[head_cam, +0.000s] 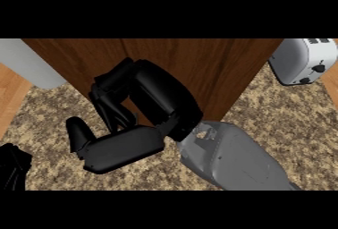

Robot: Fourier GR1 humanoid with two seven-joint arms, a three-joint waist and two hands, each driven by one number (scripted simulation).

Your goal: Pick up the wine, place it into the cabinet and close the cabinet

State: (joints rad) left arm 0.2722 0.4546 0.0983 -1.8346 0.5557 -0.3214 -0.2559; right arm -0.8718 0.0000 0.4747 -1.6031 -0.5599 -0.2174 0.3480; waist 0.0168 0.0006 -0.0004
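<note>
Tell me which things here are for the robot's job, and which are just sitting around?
For the job:
- wooden cabinet
- right hand, held against the cabinet's front
- the wine: not visible

Just sitting around:
- toaster at the right
- pale grey object at the left
- left hand, low at the left edge

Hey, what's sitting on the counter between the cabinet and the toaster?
Nothing: in the head view, only bare speckled counter shows between the wooden cabinet and the toaster.
</note>
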